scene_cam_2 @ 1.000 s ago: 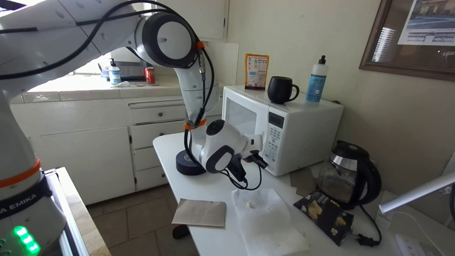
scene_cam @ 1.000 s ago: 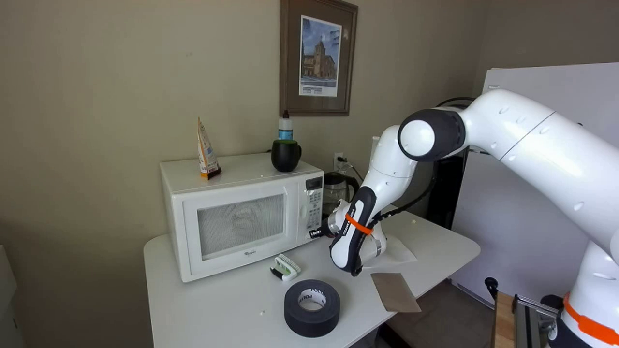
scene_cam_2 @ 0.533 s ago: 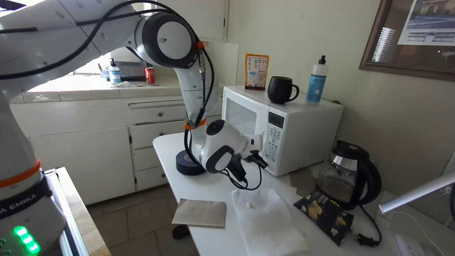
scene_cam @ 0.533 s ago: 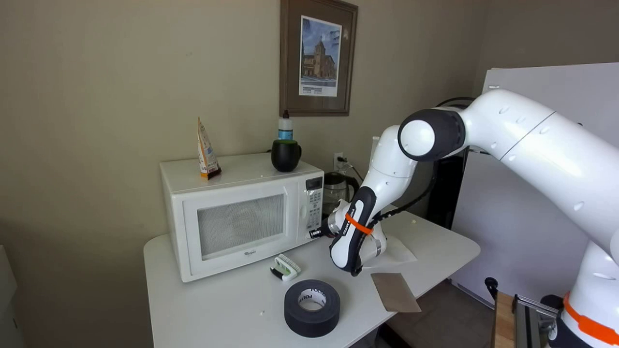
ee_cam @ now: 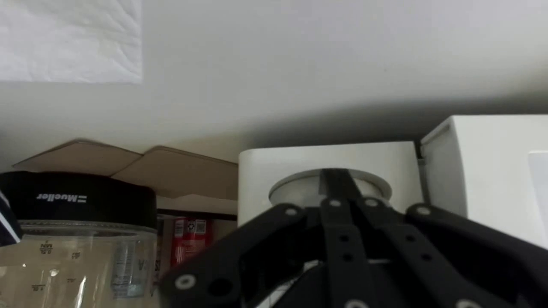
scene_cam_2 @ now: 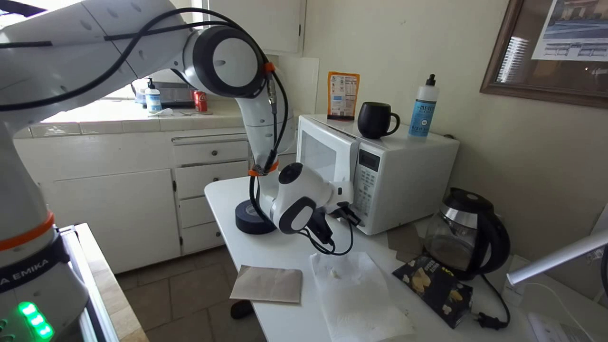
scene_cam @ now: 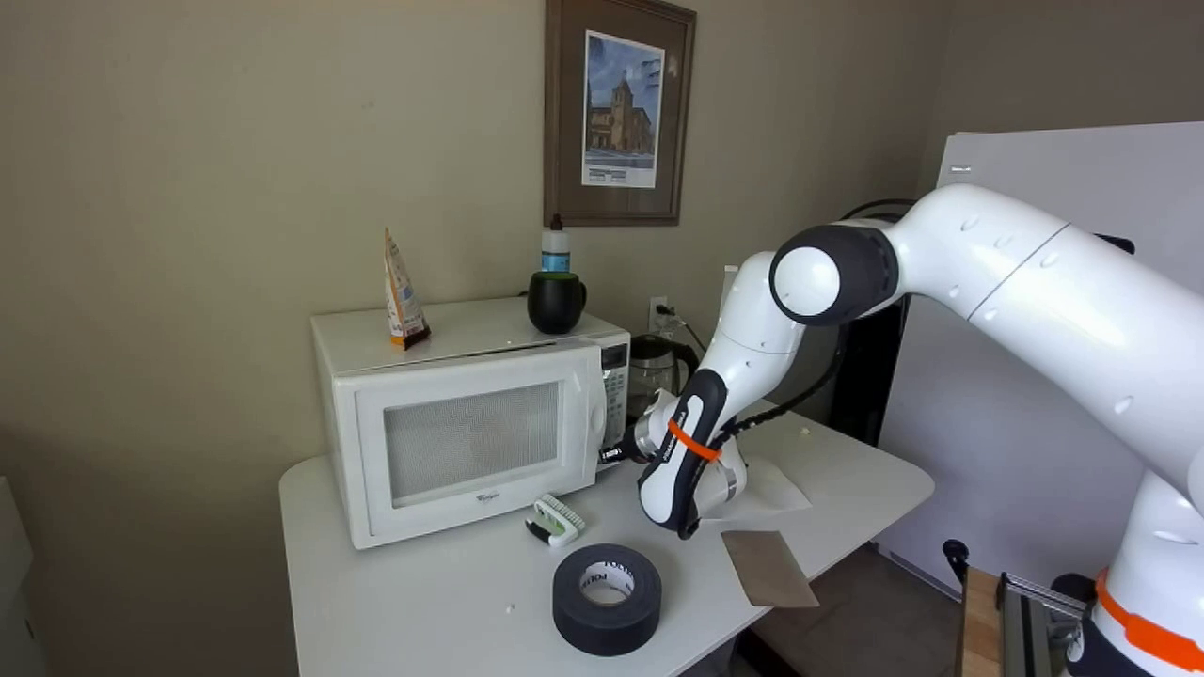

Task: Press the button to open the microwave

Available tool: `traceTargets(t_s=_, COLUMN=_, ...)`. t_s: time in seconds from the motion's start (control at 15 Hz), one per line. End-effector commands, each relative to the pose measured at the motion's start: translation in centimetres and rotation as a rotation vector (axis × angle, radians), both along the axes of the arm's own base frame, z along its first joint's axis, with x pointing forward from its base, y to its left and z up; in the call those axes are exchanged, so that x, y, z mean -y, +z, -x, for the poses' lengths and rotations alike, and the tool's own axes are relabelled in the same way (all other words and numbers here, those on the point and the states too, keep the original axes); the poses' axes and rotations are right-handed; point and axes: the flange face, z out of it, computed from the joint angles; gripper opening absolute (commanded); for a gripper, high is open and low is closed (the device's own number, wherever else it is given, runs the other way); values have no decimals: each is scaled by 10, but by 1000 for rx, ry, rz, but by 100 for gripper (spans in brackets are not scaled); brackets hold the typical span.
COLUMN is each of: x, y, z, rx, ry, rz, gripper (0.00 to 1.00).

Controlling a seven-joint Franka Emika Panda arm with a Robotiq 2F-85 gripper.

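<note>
We saw the microwave (scene_cam_2: 394, 175) on the white table (scene_cam: 423, 611), its door (scene_cam: 475, 437) slightly ajar. Our gripper (ee_cam: 336, 173) had its fingers together at the round button (ee_cam: 295, 192), though from the wrist view we couldn't quite tell whether the tips touched it.

Both exterior views share the microwave (scene_cam: 470, 437), slightly from above: in an exterior view, largely frontal; in an exterior view, from nearer its control panel (scene_cam_2: 365, 185), white drawers (scene_cam_2: 204, 183) beyond. The upside-down wrist view closely faces the round button (ee_cam: 295, 190).
</note>
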Motion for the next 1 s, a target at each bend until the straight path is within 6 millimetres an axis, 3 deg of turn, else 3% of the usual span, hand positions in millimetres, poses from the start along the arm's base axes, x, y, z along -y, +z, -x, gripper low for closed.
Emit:
traceTargets(t_s=0.0, x=11, y=-6, z=-26, rx=19, ry=-4, rz=41, gripper=0)
traceTargets(t_s=0.33, x=11, y=2, z=-8, rx=-108, ry=-13, rz=15, gripper=0)
traceTargets(t_s=0.53, x=11, y=19, z=-2, rx=-188, ry=-12, rz=-13, gripper=0)
traceTargets(t_s=0.93, x=5, y=59, z=30, rx=-449, ry=38, rz=-103, gripper=0)
